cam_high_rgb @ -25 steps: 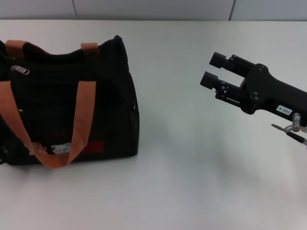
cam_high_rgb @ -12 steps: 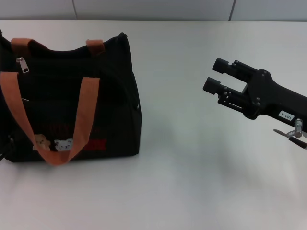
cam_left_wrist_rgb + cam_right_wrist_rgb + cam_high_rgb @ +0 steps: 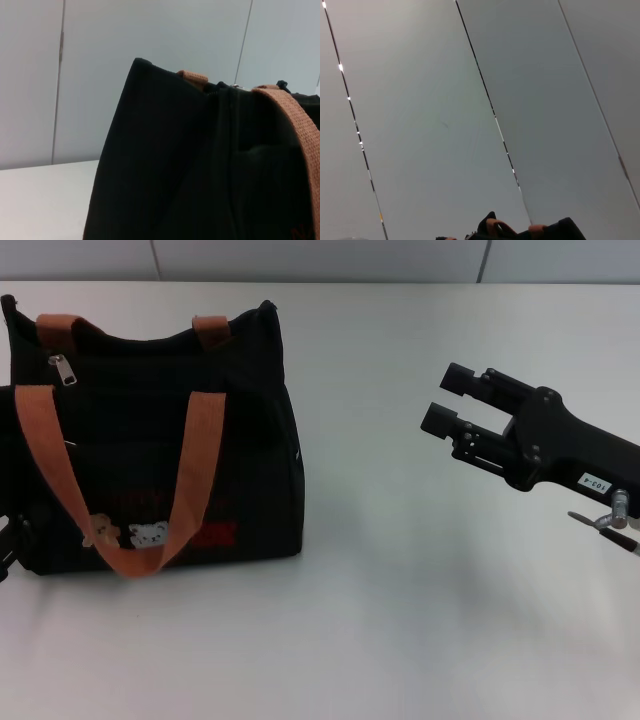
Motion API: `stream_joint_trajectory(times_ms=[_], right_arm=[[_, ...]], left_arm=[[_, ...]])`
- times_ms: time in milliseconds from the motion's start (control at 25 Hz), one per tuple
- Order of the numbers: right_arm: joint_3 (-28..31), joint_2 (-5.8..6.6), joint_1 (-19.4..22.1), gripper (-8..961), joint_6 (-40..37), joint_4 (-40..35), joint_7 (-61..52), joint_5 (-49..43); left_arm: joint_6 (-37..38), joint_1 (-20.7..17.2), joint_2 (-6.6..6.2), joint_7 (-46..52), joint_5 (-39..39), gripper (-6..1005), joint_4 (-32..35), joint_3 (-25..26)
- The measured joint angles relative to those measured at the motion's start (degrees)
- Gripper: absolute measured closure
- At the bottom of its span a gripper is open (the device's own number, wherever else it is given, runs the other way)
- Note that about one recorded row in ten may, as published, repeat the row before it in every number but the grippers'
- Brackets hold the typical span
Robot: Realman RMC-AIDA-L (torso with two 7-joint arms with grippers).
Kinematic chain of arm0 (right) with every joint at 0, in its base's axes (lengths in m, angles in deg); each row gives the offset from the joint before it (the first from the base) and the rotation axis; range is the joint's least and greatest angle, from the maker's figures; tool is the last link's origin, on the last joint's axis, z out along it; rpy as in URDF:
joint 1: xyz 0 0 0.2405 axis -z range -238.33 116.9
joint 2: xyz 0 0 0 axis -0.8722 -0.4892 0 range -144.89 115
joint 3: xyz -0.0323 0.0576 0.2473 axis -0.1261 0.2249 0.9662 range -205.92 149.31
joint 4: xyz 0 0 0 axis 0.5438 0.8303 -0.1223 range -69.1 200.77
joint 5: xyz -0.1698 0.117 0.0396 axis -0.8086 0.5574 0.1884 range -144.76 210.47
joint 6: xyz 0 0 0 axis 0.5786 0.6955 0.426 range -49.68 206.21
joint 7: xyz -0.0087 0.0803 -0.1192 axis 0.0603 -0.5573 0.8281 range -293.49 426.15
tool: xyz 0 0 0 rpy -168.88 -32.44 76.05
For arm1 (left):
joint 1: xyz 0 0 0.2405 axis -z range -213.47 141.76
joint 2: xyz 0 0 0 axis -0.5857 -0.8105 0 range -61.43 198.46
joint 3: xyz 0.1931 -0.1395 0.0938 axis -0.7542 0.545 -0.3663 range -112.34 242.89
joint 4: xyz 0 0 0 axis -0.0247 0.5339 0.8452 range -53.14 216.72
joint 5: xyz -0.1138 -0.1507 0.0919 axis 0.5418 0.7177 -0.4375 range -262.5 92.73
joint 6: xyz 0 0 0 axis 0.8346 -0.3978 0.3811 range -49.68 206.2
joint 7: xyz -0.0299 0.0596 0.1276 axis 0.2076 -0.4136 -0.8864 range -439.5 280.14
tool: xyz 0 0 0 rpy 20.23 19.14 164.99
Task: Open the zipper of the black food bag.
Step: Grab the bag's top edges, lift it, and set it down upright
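The black food bag (image 3: 150,460) stands upright on the left of the white table, its bear patches and red lettering facing me. Orange-brown strap handles (image 3: 195,470) hang down its front. The zipper (image 3: 140,341) runs along the top edge, and its silver pull tab (image 3: 62,369) lies near the bag's left end. My right gripper (image 3: 440,397) hovers open well to the right of the bag, fingers pointing at it with nothing between them. A dark part (image 3: 7,540) at the bag's lower left edge may be my left gripper. The left wrist view shows the bag (image 3: 170,165) close up.
The white table (image 3: 380,620) stretches between the bag and the right gripper and along the front. A pale panelled wall (image 3: 320,258) runs behind the table's far edge.
The bag has slid to the right and stands more upright, so its patches show fully. The right gripper has barely moved.
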Motion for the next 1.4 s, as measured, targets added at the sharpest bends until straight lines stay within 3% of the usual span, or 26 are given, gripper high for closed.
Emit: stream_joint_trajectory(times_ms=[880, 1400], right_arm=[[0.01, 0.0, -0.42, 268, 0.04, 0.28, -0.42, 0.13], [-0.85, 0.01, -0.62, 268, 1.35, 1.3, -2.62, -0.25]], left_arm=[[3.31, 2.09, 0.17, -0.04, -0.01, 887, 0.67, -0.26], [13.77, 9.42, -0.57, 2.26, 0.41, 902, 5.2, 0.94]])
